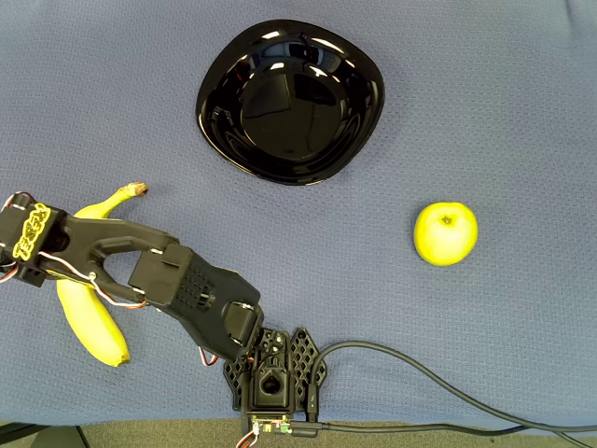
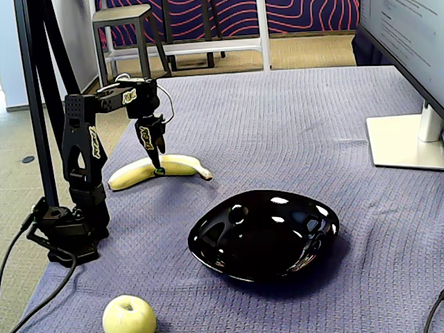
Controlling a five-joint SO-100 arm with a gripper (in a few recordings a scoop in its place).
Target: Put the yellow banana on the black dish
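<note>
The yellow banana (image 2: 154,170) is long, curved and bright, with a brown stem tip; in the fixed view a small green mark sits on its upper side right where the gripper's (image 2: 159,166) tip meets it. It lies flat on the blue-grey cloth (image 1: 504,121), directly beneath the jaws. In the overhead view the banana (image 1: 90,317) runs from its stem, above the arm, down to its blunt end below the arm, with the middle hidden under the wrist.

The gripper points straight down onto the banana's middle. The fingers are partly open and touch the fruit's top, but whether they are clamped on it or merely resting against it I cannot tell.

The black dish (image 1: 290,100) is glossy and shallow, a rounded square catching bright reflections. It lies well apart from the jaws, up and to the right in the overhead view, with bare cloth between it and the banana. A round yellow-green apple (image 1: 445,233) sits farther right still, well clear of both the dish and the jaws.

The banana lies close to the left border of the overhead view. A black cable (image 1: 438,387) trails along the near edge from the arm's base. In the fixed view a white monitor stand (image 2: 406,139) rests at the far right of the table.

Count: one banana, one dish, one apple, one arm.
</note>
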